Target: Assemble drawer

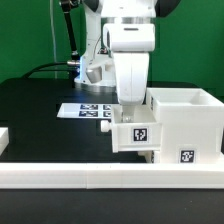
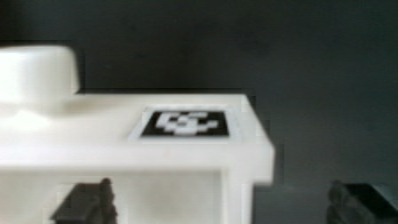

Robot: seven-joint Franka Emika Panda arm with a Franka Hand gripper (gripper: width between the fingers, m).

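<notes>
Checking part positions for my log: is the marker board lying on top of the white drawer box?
No: the marker board lies flat on the black table, behind the drawer box.

White arm, dark joints

I'm seeing the arm (image 1: 128, 45) showing glossy white, boxy shells with black bands above the marker board (image 1: 88, 110); dark ribbed fingertips (image 2: 82, 203) are showing on the gripper (image 2: 222, 204).

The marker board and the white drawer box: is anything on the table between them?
No. In the exterior view, only bare black table lies between the marker board and the drawer box; the gripper hangs above the open drawer.
</notes>
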